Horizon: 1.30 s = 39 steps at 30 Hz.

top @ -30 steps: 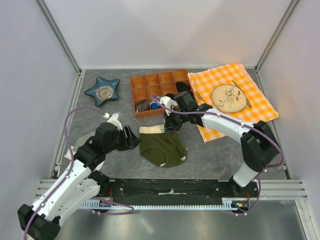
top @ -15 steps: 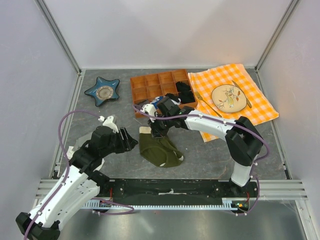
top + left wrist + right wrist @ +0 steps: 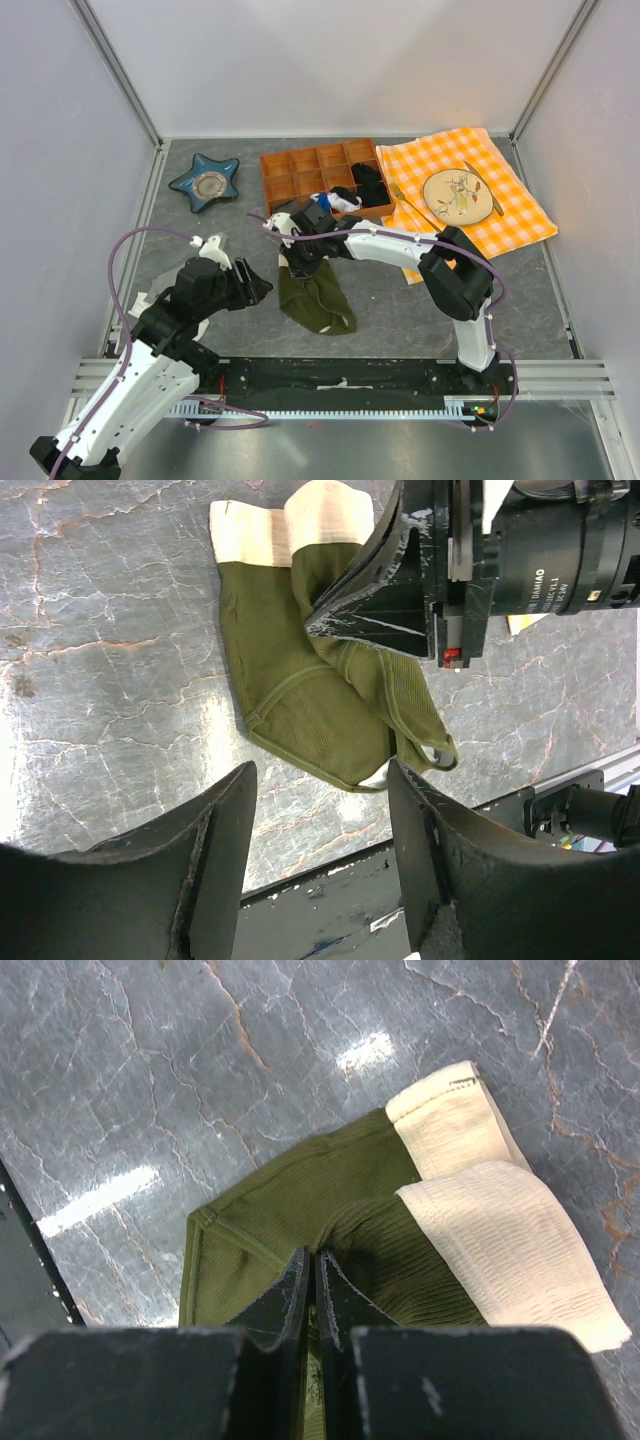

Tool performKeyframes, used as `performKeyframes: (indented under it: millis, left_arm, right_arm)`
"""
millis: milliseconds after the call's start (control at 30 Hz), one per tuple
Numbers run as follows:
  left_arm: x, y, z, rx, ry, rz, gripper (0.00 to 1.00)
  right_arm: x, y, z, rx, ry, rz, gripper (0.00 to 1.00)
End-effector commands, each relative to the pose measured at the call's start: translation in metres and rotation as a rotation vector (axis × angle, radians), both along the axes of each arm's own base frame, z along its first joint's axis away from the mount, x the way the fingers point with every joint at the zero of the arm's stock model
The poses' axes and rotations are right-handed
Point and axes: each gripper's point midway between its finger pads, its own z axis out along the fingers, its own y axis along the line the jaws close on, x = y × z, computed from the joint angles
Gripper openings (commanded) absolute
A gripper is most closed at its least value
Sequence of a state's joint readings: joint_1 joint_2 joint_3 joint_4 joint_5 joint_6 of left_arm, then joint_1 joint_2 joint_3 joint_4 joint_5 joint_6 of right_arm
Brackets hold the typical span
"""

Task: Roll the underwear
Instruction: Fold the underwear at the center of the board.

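The underwear [image 3: 318, 300] is olive-green cloth with a cream waistband, lying on the grey table just in front of the tray. Its right half is partly folded over to the left, but it is still broad. My right gripper [image 3: 300, 262] is shut on the folded green edge near the waistband; the right wrist view shows the closed jaws [image 3: 313, 1257] pinching the underwear [image 3: 300, 1195]. My left gripper [image 3: 255, 283] is open and empty just left of the cloth. In the left wrist view the underwear lies beyond its fingers [image 3: 320, 772].
An orange compartment tray [image 3: 290, 170] holding black [image 3: 368, 185] and blue-white [image 3: 335, 200] small garments stands behind the underwear. A blue star dish [image 3: 205, 182] is at the back left. An orange checked cloth [image 3: 510, 215] with a plate [image 3: 458, 195] lies at the right. A black rail [image 3: 340, 378] runs along the near edge.
My right gripper has moved left, pulling the underwear's right side over its left half, so the cloth is narrower. My left gripper has drawn back slightly to the left.
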<state>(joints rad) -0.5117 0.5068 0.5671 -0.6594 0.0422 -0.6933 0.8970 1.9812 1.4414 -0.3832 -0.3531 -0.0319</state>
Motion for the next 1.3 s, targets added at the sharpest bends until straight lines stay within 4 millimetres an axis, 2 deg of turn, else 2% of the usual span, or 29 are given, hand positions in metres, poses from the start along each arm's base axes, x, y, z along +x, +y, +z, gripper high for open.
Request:
performKeyframes:
  millis: [0,167,267,300,367,467,500,567,600,667,733,767,800,833,867,900,967,1000,1067,1100,1133,1200,1233,1267]
  left_arm:
    - [0.004,0.001,0.014,-0.037,-0.014,0.040,0.62]
    - [0.003,0.000,0.014,-0.040,-0.014,0.040,0.62]
    - [0.003,0.000,0.014,-0.041,-0.013,0.041,0.62]
    - [0.003,0.000,0.015,-0.042,-0.014,0.041,0.62]
    - [0.003,0.000,0.014,-0.042,-0.014,0.041,0.62]
    - [0.003,0.001,0.014,-0.042,-0.018,0.044,0.62]
    - [0.004,0.001,0.015,-0.044,-0.019,0.042,0.62]
    - [0.004,0.000,0.013,-0.040,-0.014,0.037,0.62]
    - [0.003,-0.003,0.013,-0.047,-0.013,0.026,0.62]
    - [0.004,-0.005,0.012,-0.046,-0.012,0.007,0.62]
    - [0.003,-0.011,0.010,-0.056,-0.007,-0.025,0.62]
    - [0.003,-0.015,0.008,-0.059,0.004,-0.042,0.62]
    - [-0.002,-0.021,0.002,-0.072,0.027,-0.082,0.62]
    - [0.000,-0.027,0.004,-0.092,0.016,-0.101,0.62]
    - [0.000,-0.031,0.001,-0.101,0.028,-0.118,0.61]
    - [-0.004,-0.037,-0.009,-0.113,0.069,-0.147,0.61]
    - [0.000,-0.045,-0.012,-0.140,0.075,-0.172,0.60]
    - [-0.002,-0.049,-0.025,-0.137,0.121,-0.184,0.59]
    - [0.003,-0.053,-0.030,-0.143,0.125,-0.185,0.59]
    - [0.003,-0.053,-0.038,-0.134,0.143,-0.187,0.59]
    - [0.005,-0.055,-0.047,-0.120,0.173,-0.186,0.59]
    - [0.011,-0.057,-0.052,-0.105,0.176,-0.193,0.59]
    - [0.013,-0.058,-0.061,-0.086,0.206,-0.193,0.58]
    - [0.016,-0.059,-0.061,-0.080,0.205,-0.195,0.58]
  right_arm:
    - [0.005,0.021,0.009,0.030,-0.021,-0.012,0.10]
    - [0.000,0.030,-0.001,0.019,-0.009,0.009,0.17]
    - [-0.003,0.034,-0.005,0.020,0.018,0.026,0.29]
    - [-0.004,0.037,0.000,0.032,0.020,0.035,0.33]
    - [-0.011,0.042,0.013,0.071,0.040,0.080,0.37]
    - [-0.017,0.049,0.054,0.157,0.017,0.139,0.42]
    - [-0.017,0.048,0.076,0.195,-0.019,0.153,0.43]
    - [-0.023,0.043,0.093,0.230,-0.033,0.201,0.44]
    - [-0.023,0.032,0.101,0.231,-0.078,0.237,0.44]
    - [-0.032,0.017,0.101,0.225,-0.082,0.296,0.45]
    - [-0.034,-0.006,0.094,0.214,-0.116,0.350,0.45]
    - [-0.039,-0.016,0.100,0.226,-0.130,0.370,0.45]
    - [-0.045,-0.030,0.084,0.200,-0.127,0.394,0.45]
    - [-0.048,-0.037,0.079,0.191,-0.132,0.407,0.45]
    - [-0.053,-0.044,0.084,0.198,-0.157,0.419,0.45]
    - [-0.059,-0.056,0.068,0.166,-0.156,0.436,0.45]
    - [-0.067,-0.067,0.068,0.164,-0.183,0.461,0.45]
    - [-0.076,-0.077,0.054,0.145,-0.160,0.474,0.45]
    - [-0.085,-0.087,0.051,0.152,-0.190,0.526,0.45]
    - [-0.094,-0.095,0.040,0.142,-0.173,0.547,0.45]
    - [-0.099,-0.097,0.039,0.161,-0.199,0.605,0.45]
    - [-0.114,-0.108,0.034,0.174,-0.198,0.666,0.45]
    - [-0.117,-0.109,0.033,0.184,-0.206,0.685,0.45]
    - [-0.118,-0.110,0.034,0.191,-0.228,0.704,0.45]
